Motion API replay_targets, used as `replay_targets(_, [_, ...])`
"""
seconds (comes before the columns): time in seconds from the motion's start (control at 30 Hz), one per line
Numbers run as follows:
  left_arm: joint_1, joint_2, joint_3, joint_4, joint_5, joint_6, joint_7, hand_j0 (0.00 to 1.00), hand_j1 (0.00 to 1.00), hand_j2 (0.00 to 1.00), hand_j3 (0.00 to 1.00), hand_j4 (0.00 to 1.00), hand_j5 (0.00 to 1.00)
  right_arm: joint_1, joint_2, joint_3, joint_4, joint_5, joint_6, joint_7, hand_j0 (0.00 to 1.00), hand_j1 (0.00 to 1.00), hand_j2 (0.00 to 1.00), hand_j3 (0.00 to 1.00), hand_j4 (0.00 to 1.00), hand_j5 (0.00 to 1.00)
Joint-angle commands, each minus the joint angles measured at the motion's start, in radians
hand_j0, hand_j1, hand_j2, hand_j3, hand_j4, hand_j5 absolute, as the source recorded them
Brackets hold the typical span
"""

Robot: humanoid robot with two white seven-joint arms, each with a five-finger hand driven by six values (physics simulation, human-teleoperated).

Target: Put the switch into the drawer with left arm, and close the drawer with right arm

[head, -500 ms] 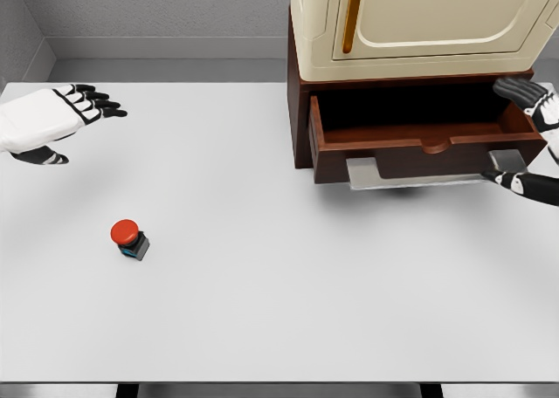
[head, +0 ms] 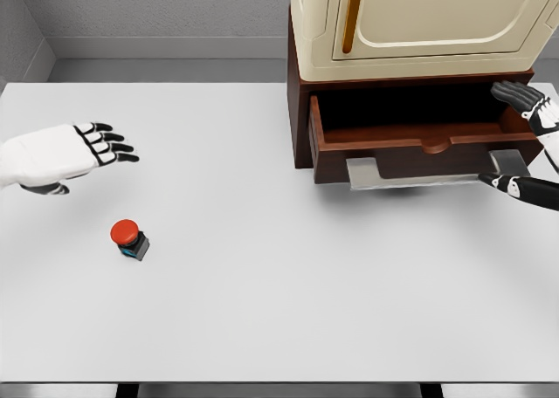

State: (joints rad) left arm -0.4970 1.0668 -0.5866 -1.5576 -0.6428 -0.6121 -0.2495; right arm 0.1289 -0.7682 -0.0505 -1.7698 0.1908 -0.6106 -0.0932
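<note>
At the left edge of the frame, the left hand [head: 65,152] has a smooth white shell with black fingertips and black finger joints. At the right edge, the right hand [head: 531,140] shows the same white-and-black segmented fingers.

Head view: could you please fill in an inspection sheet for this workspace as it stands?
Surface: white table.
Job's things: red-capped switch upright on the table at left; drawer pulled open, nothing seen inside.
Clutter: nothing seen.
Grippers: left hand open, above and apart from the switch; right hand open at the drawer's right end.
Cables: nothing seen.
Surroundings: cream cabinet above the drawer; grey walls.
</note>
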Motion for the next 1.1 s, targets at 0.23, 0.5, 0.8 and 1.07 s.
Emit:
replay_targets(0.23, [0.054,0.045,-0.01,-0.093,0.025,0.001,0.002,1.0,1.0,1.0,1.0,1.0,1.0,0.002,0.0,-0.002,0.0,-0.007,0.0,-0.003,1.0,1.0,1.0,1.0,1.0,1.0])
replay_targets(0.5, [0.095,0.044,-0.01,-0.133,0.029,0.001,0.002,1.0,1.0,1.0,1.0,1.0,1.0,0.003,0.0,-0.002,0.0,-0.007,0.0,-0.005,1.0,1.0,1.0,1.0,1.0,1.0])
replay_targets(0.8, [0.103,0.033,-0.018,-0.163,0.054,0.001,0.009,1.0,1.0,1.0,1.0,1.0,1.0,0.003,-0.002,-0.002,0.0,-0.007,0.0,-0.007,1.0,1.0,1.0,1.0,1.0,1.0])
replay_targets(1.07, [0.104,0.019,-0.033,-0.185,0.066,0.001,0.009,1.0,1.0,1.0,1.0,1.0,1.0,0.003,-0.002,-0.002,0.0,-0.007,0.0,-0.007,1.0,1.0,1.0,1.0,1.0,1.0])
